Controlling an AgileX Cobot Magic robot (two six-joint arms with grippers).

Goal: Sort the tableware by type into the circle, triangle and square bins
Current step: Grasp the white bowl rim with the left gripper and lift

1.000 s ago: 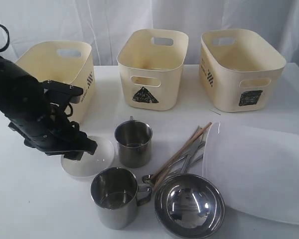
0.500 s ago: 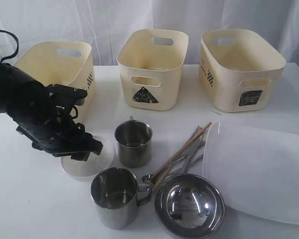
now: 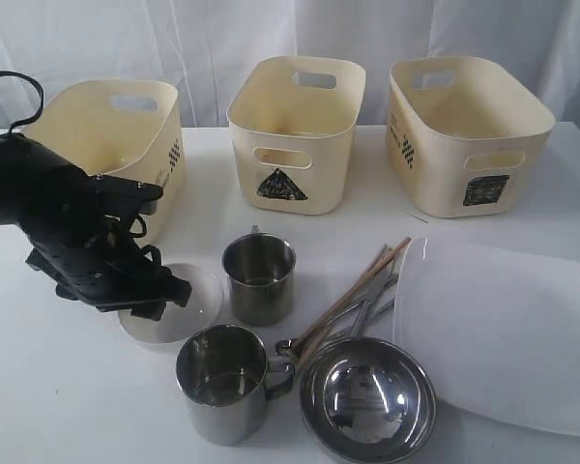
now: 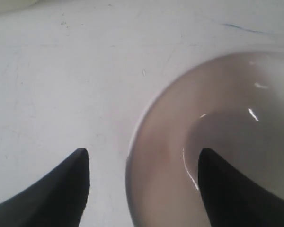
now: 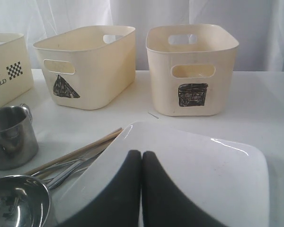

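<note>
White bowl (image 3: 201, 302) partly hidden by left tool (image 3: 164, 298).

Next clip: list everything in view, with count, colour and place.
Bins: three, cream, back row.
Mugs: two, steel, centre.
Steel bowl: one, silver, front.
White bowl: one, white, under left gripper.
Chopsticks: count unclear, tan wood, between mugs and plate.
Utensils: count unclear, silver, beside chopsticks.
Plate: one, white, right.
Table: one, white.
Left gripper: one, black, open astride white bowl's rim.
Right gripper: one, black, shut, facing plate.
</note>
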